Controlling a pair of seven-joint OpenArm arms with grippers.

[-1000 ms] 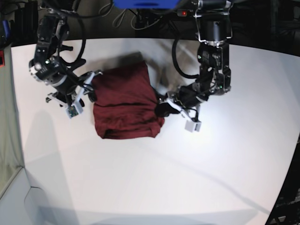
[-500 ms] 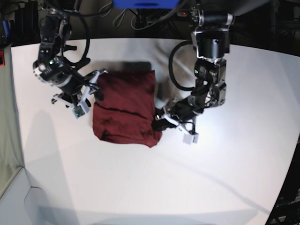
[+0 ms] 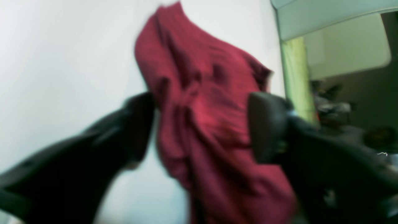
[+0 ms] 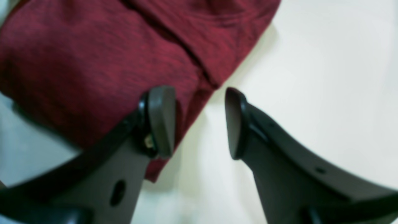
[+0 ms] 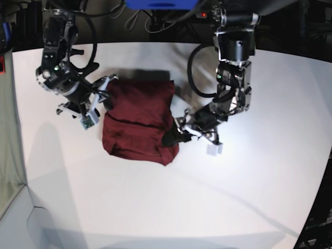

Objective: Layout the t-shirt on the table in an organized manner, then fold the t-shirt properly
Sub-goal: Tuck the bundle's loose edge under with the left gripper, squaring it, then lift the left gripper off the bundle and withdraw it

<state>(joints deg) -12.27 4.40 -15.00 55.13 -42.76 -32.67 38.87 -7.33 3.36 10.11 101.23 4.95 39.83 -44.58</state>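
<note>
The maroon t-shirt (image 5: 137, 122) lies as a folded, wrinkly block on the white table (image 5: 207, 197). My left gripper (image 5: 175, 136) is at the shirt's lower right corner. In the left wrist view it (image 3: 202, 124) stands open, and blurred shirt fabric (image 3: 199, 93) runs loose between the black fingers (image 3: 267, 124). My right gripper (image 5: 102, 101) is at the shirt's upper left edge. The right wrist view shows it (image 4: 199, 121) open, one finger (image 4: 161, 121) over the shirt's edge (image 4: 93, 56), the other over bare table.
Dark cables and a blue object (image 5: 161, 4) sit behind the table's far edge. The table's left edge (image 5: 15, 155) drops to a grey floor. White tabletop stretches in front of the shirt and to its right.
The left gripper was shut on the shirt's right edge and has opened, letting the cloth go. The shirt has settled into a squarer block. The right gripper stays open at the left edge.
</note>
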